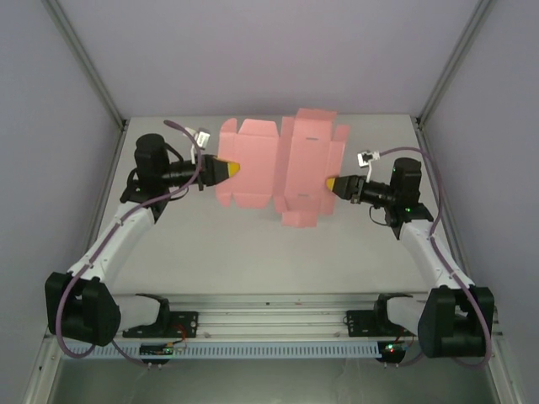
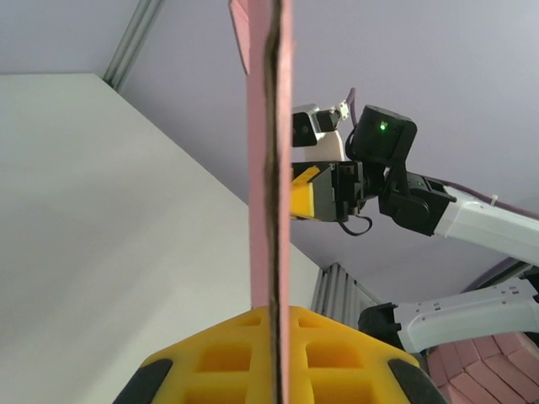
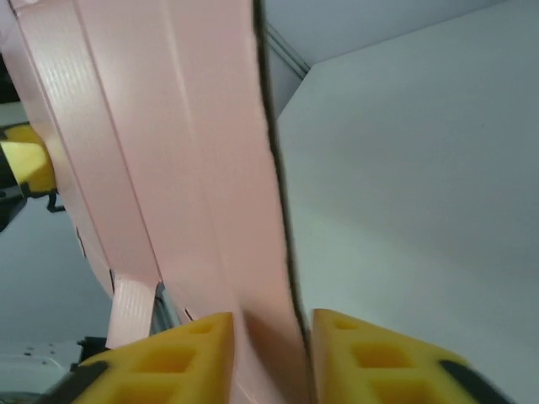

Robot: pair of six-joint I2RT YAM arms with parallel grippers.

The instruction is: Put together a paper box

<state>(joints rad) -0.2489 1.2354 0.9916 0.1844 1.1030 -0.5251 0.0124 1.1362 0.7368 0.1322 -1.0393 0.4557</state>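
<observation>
Grey surface (image 1: 253, 252) underneath — flat box (image 1: 269, 160) pinched at one edge by left gripper (image 1: 232, 170), right gripper (image 1: 331, 183) closing on the opposite edge — uneven pulling could tear or crease it.

Flat pink die-cut paper box (image 1: 278, 168) sheet hangs above the white table's (image 1: 253, 252) far middle, left gripper (image 1: 229, 171) pinching its left edge, right gripper (image 1: 333, 183) closing on its right.

You see the paper box (image 2: 271, 168) edge-on, an upright pink sheet pinched by the left gripper (image 2: 274, 324); the right gripper (image 2: 310, 192) sits just behind it.
</observation>
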